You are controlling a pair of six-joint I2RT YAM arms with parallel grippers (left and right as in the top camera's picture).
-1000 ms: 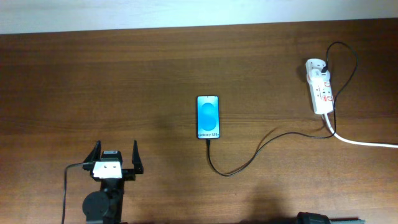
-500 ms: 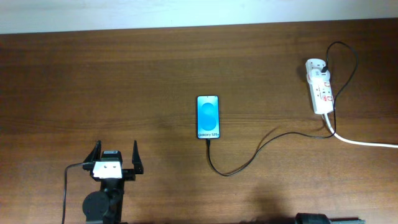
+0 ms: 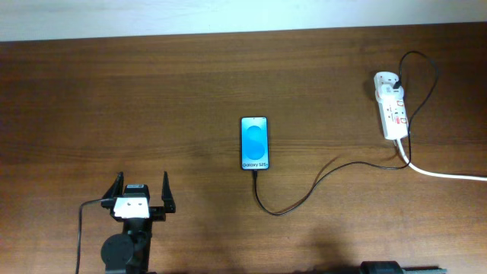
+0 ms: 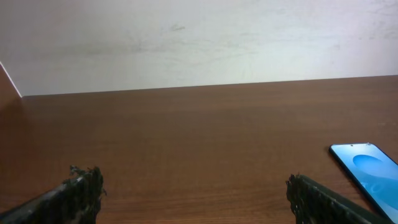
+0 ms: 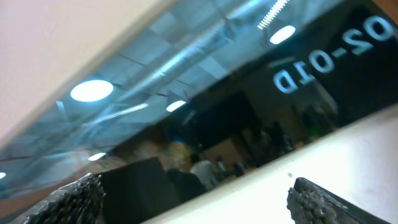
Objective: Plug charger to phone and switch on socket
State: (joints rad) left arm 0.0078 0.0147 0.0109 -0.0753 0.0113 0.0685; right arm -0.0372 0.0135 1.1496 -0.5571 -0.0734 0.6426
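The phone (image 3: 256, 143) lies face up mid-table, its blue screen lit; the left wrist view catches it at the right edge (image 4: 370, 171). The charger (image 3: 278, 214), a thin black cable, runs from the phone's bottom edge in a curve to the right and up to the socket (image 3: 393, 114), a white power strip at the far right. My left gripper (image 3: 142, 177) rests open near the front left, well short of the phone, with nothing between its fingers (image 4: 193, 177). My right gripper (image 5: 196, 186) is open and empty, tilted up toward a ceiling and a dark window.
The socket's thick white cord (image 3: 449, 175) leaves by the right edge of the brown wooden table (image 3: 152, 99). A pale wall borders the table's far side. Only a dark part of the right arm (image 3: 399, 268) shows at the bottom edge of the overhead view.
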